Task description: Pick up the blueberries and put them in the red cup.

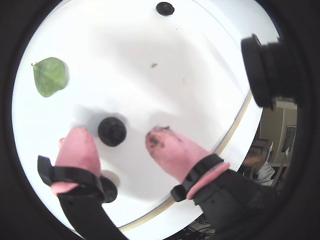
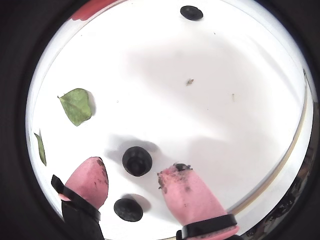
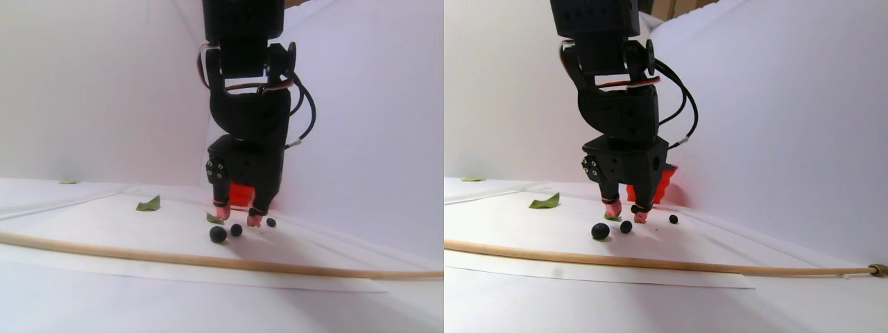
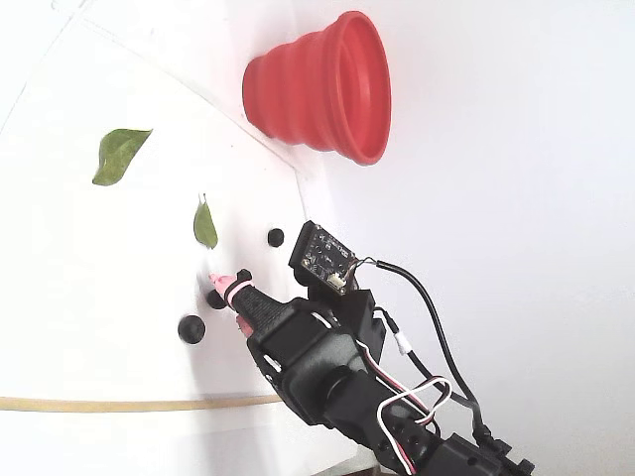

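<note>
My gripper (image 1: 118, 135) is open, its pink fingertips (image 1: 77, 145) low over the white sheet. One blueberry (image 1: 111, 131) lies on the sheet between the tips, touching neither; it shows again as blueberry (image 2: 137, 161). A second blueberry (image 2: 128, 209) sits further back between the fingers, partly hidden by the left finger in the other wrist view. A third blueberry (image 2: 191, 12) lies far ahead. The red cup (image 4: 327, 84) stands beyond the gripper by the white wall, and shows partly behind the arm as red cup (image 3: 241, 194).
Green leaves (image 4: 121, 154) (image 4: 204, 226) lie on the sheet, one leaf (image 1: 50, 76) to the left of the gripper. A thin wooden stick (image 3: 208, 261) runs along the sheet's near edge. White walls close in the back and side.
</note>
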Robot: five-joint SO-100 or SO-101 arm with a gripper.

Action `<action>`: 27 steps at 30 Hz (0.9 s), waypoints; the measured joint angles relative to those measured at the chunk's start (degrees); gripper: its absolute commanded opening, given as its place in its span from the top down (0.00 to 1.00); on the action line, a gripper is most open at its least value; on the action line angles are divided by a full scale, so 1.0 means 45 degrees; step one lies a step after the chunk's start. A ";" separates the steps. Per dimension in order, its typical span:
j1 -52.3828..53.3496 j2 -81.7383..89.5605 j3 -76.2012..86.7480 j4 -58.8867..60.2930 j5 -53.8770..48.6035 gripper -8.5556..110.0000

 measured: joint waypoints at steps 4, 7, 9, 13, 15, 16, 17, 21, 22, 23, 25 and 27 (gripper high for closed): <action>-0.0039 0.0000 -0.0156 0.0000 0.0117 0.75; -0.0078 -0.0176 -0.0273 0.0000 0.0117 0.75; -0.0078 -0.0293 -0.0313 0.0000 0.0117 0.75; -0.0078 -0.0508 -0.0313 0.0000 0.0117 0.76; -0.0078 -0.0547 -0.0313 0.0000 0.0117 0.76; -0.0078 -0.0586 -0.0313 0.0000 0.0117 0.76; -0.0078 -0.0625 -0.0313 0.0000 0.0117 0.76; -0.0078 -0.0937 -0.0449 0.0000 0.0117 0.76; -0.0078 -0.0996 -0.0508 0.0000 0.0117 0.76; -0.0078 -0.1055 -0.0586 0.0000 0.0117 0.76; -0.0078 -0.1055 -0.0645 0.0000 0.0117 0.76; -0.0078 -0.1094 -0.0703 0.0000 0.0117 0.76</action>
